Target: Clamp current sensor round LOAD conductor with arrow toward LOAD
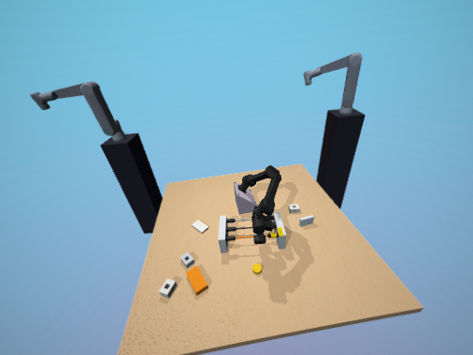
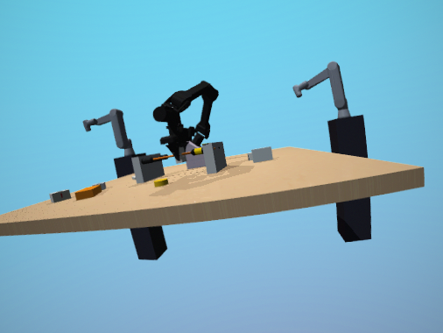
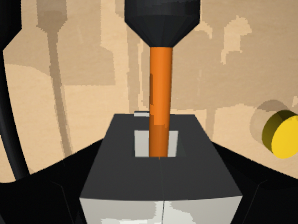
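1. The gripper (image 1: pixel 260 234) (image 2: pixel 179 154) (image 3: pixel 154 145) is clenched on the current sensor (image 3: pixel 160 182), its black fingers pressing in from both sides.
2. The sensor is a boxy, flat-faced block, matt charcoal on top and pale grey-white below, with a squarish window through it. It sits around the orange conductor (image 1: pixel 243 237) (image 2: pixel 162 158) (image 3: pixel 161 85), with a fine seam running from the window where its halves meet. Whether the latch has caught, and where the arrow points, I cannot tell.
3. The conductor is a smooth, round rod, running into a black tapered collar (image 3: pixel 162 17) in the wrist view.
4. Two upright, slab-like grey supports (image 1: pixel 222 235) (image 2: pixel 214 159) carry the orange rod and two thinner dark ones alongside. A yellow sleeve (image 1: pixel 274 235) (image 2: pixel 198 151) rings the orange rod beside one support; any lettering is too small to read.
5. The table (image 1: pixel 327 290) (image 2: pixel 263 188) (image 3: pixel 30 85) has a tan, faintly grained wood surface.
6. A squat yellow disc (image 1: pixel 257 268) (image 2: pixel 161 182) (image 3: pixel 286 137) lies near the supports; an orange rectangular block (image 1: pixel 197 280) (image 2: pixel 87 192) lies farther off, near two small pale blocks (image 1: pixel 167 288) with dark square openings.
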Robot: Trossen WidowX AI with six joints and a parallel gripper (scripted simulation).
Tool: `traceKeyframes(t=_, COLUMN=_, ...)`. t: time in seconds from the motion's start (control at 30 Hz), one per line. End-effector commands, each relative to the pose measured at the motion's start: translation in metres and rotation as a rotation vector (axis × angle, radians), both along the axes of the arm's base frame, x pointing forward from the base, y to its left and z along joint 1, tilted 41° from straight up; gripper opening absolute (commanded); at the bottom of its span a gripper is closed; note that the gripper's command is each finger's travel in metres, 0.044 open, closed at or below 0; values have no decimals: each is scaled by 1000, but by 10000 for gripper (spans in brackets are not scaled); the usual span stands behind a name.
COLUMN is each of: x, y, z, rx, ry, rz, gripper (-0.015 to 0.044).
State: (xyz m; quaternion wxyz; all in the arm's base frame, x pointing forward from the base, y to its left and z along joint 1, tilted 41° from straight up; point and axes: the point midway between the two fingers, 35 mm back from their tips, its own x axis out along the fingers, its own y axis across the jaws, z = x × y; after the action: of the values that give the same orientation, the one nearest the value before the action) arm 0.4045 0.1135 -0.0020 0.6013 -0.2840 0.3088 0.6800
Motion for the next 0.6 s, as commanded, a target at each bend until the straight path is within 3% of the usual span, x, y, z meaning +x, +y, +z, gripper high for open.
traceKeyframes(t=0.0, x=0, y=-1, z=0, rx=0, ry=-1, rz=-2, gripper=26)
traceKeyframes(t=0.5, x=1, y=-3, z=2, rx=0, ry=-5, rz=-4, gripper=420)
traceKeyframes(t=0.53, x=1, y=-3, z=2, rx=0, ry=-5, rz=-5, gripper=440)
traceKeyframes(t=0.57, x=0, y=-1, z=0, rx=0, ry=-1, rz=-2, gripper=414)
